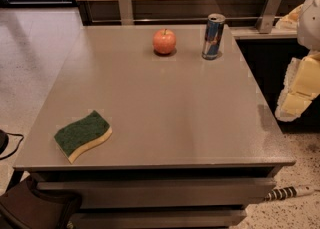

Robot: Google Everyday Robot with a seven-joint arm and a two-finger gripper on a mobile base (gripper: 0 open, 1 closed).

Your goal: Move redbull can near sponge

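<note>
At right edge, pale gripper (299,92), state unclear; slim redbull can (213,37), wavy sponge (82,134) apart.

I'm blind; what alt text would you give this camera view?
A redbull can stands upright at the far right of a grey table, beside an apple; a green-topped sponge lies near its front left corner. The robot's gripper hangs beyond the table's right edge.

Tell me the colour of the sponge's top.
Sponge top: dark green, camera view; gripper beyond the table right edge.
</note>
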